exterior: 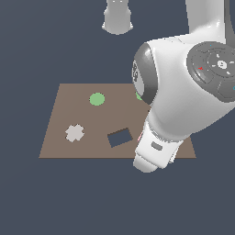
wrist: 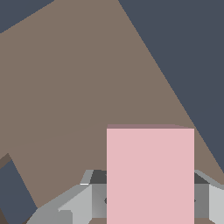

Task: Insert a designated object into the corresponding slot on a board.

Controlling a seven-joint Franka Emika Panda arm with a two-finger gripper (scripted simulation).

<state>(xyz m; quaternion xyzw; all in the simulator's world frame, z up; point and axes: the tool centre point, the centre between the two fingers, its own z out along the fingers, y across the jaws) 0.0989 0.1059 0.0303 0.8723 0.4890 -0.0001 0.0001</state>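
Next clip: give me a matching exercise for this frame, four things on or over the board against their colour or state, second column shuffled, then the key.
Things:
1. disc
2. cross piece
3. slot
4. block

Descriptions:
A. pink, between the jaws
B. green, lying on the board
C. dark, empty cut-out
D. light grey, near the exterior view's left edge of the board

Pairs: 1-B, 2-D, 3-C, 4-A
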